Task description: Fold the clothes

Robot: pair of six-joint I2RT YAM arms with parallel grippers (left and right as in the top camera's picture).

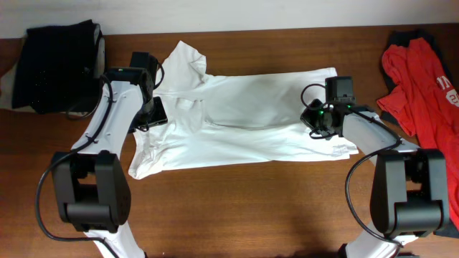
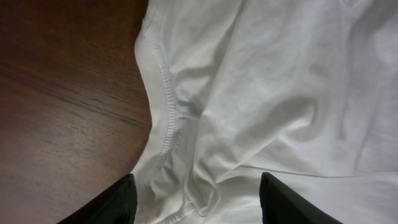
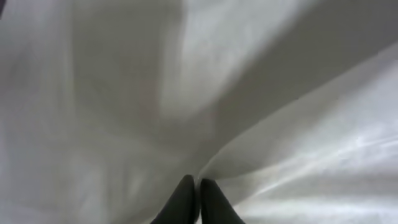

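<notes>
— Overhead?
— A plain white short-sleeved T-shirt lies spread lengthwise across the brown wooden table.
— Left wrist?
— The left gripper gapes wide, with the shirt's stitched edge between its fingers.
— Right wrist?
— Blurry. The right gripper is pinched together, seemingly on a raised fold of the shirt.

The left hand hung wide open over the white shirt's stitched hem, brown counter at left.
</notes>
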